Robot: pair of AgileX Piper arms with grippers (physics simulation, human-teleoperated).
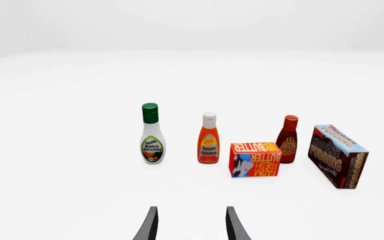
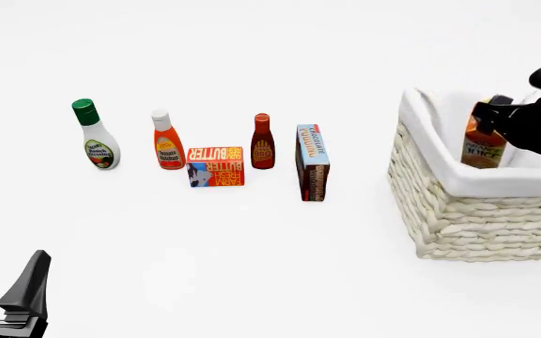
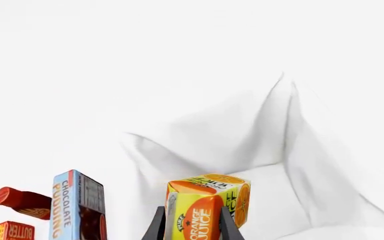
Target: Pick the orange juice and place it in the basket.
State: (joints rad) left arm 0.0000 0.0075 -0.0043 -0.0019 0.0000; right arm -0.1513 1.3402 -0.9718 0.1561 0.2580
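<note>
The orange juice (image 2: 484, 144) is an orange and yellow gable-top carton, held upright in my right gripper (image 2: 489, 118), which is shut on it. It hangs inside the opening of the cream wicker basket (image 2: 458, 218) at the right, its lower part hidden behind the white liner rim. In the right wrist view the carton (image 3: 205, 207) sits between the fingers (image 3: 155, 227), with the liner (image 3: 279, 150) behind it. My left gripper (image 2: 3, 274) is open and empty at the near left; it also shows open in the left wrist view (image 1: 190, 225).
Left of the basket stand a ranch dressing bottle (image 2: 94, 137), a ketchup bottle (image 2: 167, 144), a butter box (image 2: 215, 166), a dark red sauce bottle (image 2: 263, 141) and a chocolate pudding box (image 2: 313, 162).
</note>
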